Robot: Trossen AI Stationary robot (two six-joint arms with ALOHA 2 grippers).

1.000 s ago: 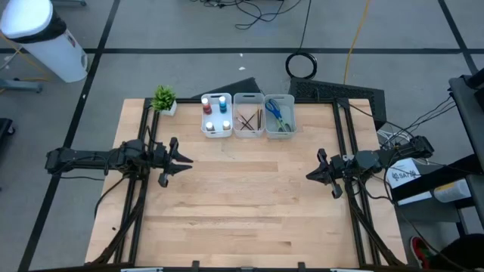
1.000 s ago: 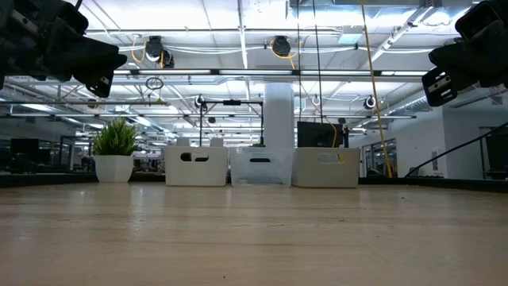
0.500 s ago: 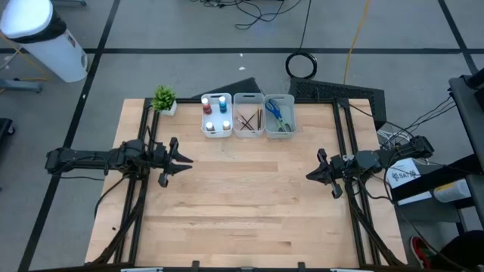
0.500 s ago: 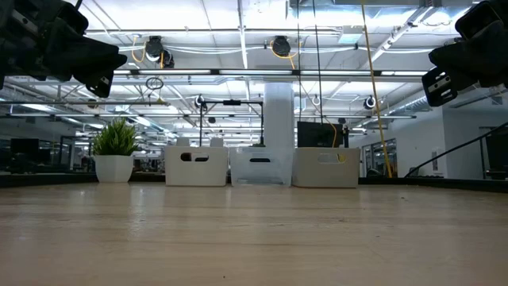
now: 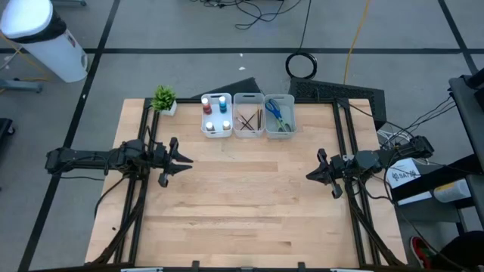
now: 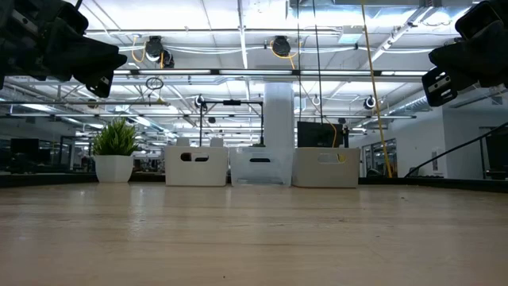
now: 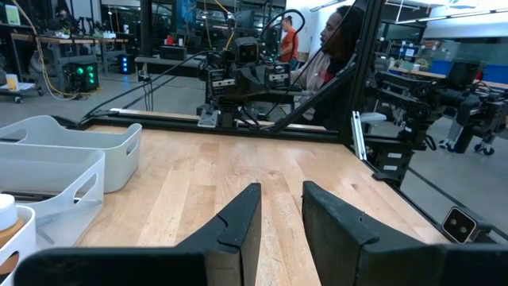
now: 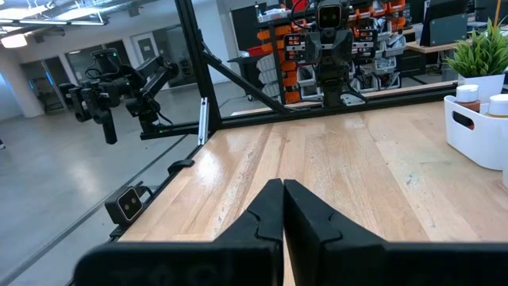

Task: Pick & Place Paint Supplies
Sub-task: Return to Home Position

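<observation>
The left gripper [image 5: 182,162] is hanging over the left side of the bench [image 5: 249,200], close to its left edge and about halfway along it. In the left wrist view its two dark fingers [image 7: 238,226] are standing a little apart, with bare wood showing in the narrow gap. It is holding nothing and touching nothing.

The right gripper [image 5: 310,175] is hanging near the right edge of the bench, also about halfway along it. In the right wrist view its fingers [image 8: 266,208] are pressing together along their inner faces, with nothing between them.

Three whitish bins are sitting side by side at the middle of the far edge.
- **Left bin [image 5: 216,136]:** it is holding the paint bottles [image 5: 207,111]. Four caps are showing, red, blue and white among them.
- **Middle bin [image 5: 249,135]:** it is holding the thin dark brushes [image 5: 247,120], which are lying crossed. I cannot count them exactly.
- **Right bin [image 5: 280,136]:** it is holding the scissors [image 5: 277,113], with blue and green handles showing. I cannot tell their number.

One small potted plant [image 5: 164,99] is standing near the far left corner, just beside the left bin.
</observation>
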